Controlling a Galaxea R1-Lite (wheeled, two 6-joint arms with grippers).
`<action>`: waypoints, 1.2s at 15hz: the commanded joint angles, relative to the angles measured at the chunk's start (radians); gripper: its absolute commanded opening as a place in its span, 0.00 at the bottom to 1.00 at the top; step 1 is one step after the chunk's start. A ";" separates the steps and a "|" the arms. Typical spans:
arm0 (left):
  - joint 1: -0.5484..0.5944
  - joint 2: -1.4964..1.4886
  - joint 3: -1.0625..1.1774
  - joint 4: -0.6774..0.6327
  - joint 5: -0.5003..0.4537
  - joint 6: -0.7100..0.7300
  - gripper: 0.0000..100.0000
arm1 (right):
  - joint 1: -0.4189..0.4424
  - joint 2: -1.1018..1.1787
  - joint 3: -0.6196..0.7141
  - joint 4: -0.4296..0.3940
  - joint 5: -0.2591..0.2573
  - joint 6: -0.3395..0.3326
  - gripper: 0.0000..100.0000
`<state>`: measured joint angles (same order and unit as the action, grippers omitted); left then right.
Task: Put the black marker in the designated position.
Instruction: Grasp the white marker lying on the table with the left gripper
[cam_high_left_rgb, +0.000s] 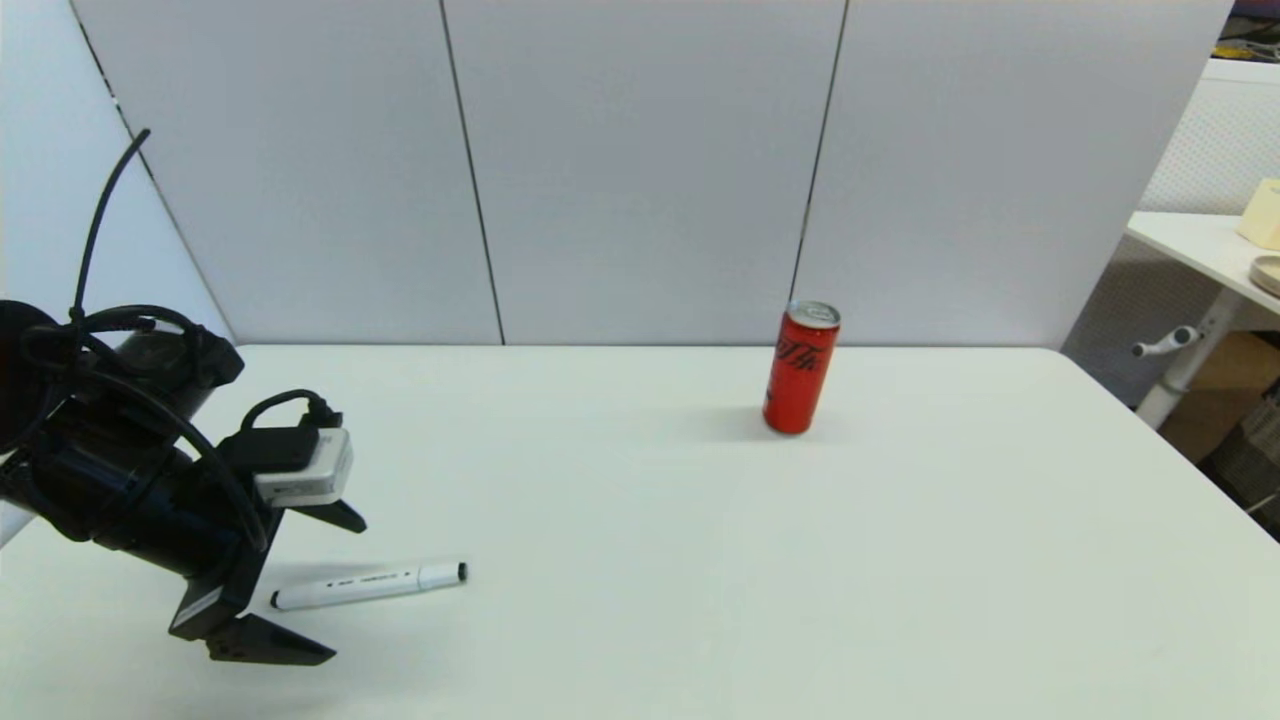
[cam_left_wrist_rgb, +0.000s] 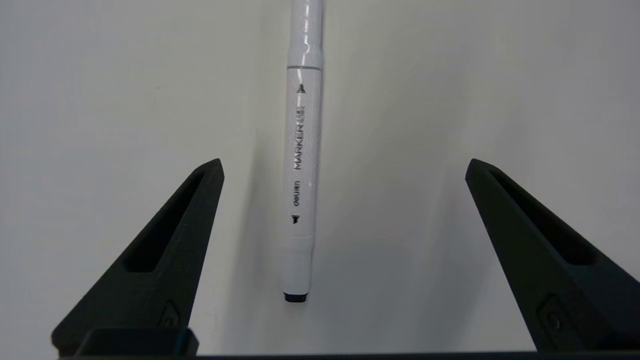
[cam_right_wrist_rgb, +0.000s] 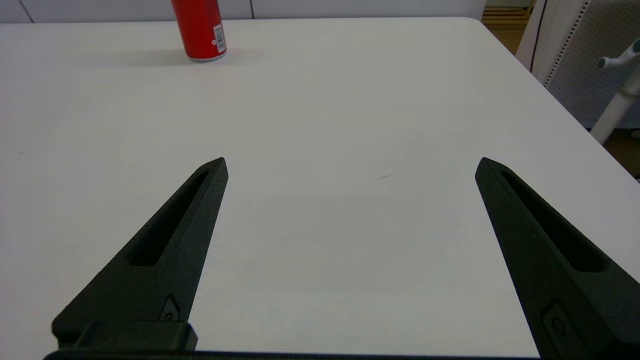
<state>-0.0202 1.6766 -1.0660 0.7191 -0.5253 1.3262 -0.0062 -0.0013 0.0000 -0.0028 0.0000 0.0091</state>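
The black marker (cam_high_left_rgb: 368, 586), a slim white barrel with black tips, lies flat on the white table at the front left. My left gripper (cam_high_left_rgb: 345, 590) hangs over its left end, open, one fingertip on each side of the barrel and neither touching it. In the left wrist view the marker (cam_left_wrist_rgb: 301, 165) runs lengthwise through the gap of the left gripper (cam_left_wrist_rgb: 344, 167), nearer one finger (cam_left_wrist_rgb: 165, 250). My right gripper (cam_right_wrist_rgb: 351, 167) is open and holds nothing; it is out of the head view. The designated position is unmarked bare tabletop.
A red drink can (cam_high_left_rgb: 800, 368) stands upright toward the back of the table, right of centre; it also shows as the can (cam_right_wrist_rgb: 200, 29) far ahead of the right gripper. The table's right edge (cam_high_left_rgb: 1170, 440) borders a second white desk (cam_high_left_rgb: 1215, 250).
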 joint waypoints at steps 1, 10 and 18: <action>-0.001 0.040 0.032 -0.124 0.001 0.007 1.00 | 0.000 0.001 0.000 0.000 0.000 0.002 1.00; -0.001 0.063 0.066 -0.182 -0.012 -0.016 1.00 | 0.000 0.001 0.000 0.000 0.000 0.002 1.00; 0.000 0.091 0.067 -0.182 -0.045 -0.016 1.00 | 0.000 0.001 0.000 0.000 0.000 0.002 1.00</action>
<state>-0.0206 1.7594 -1.0000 0.5338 -0.5613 1.3028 -0.0062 -0.0013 0.0000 -0.0028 0.0000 0.0096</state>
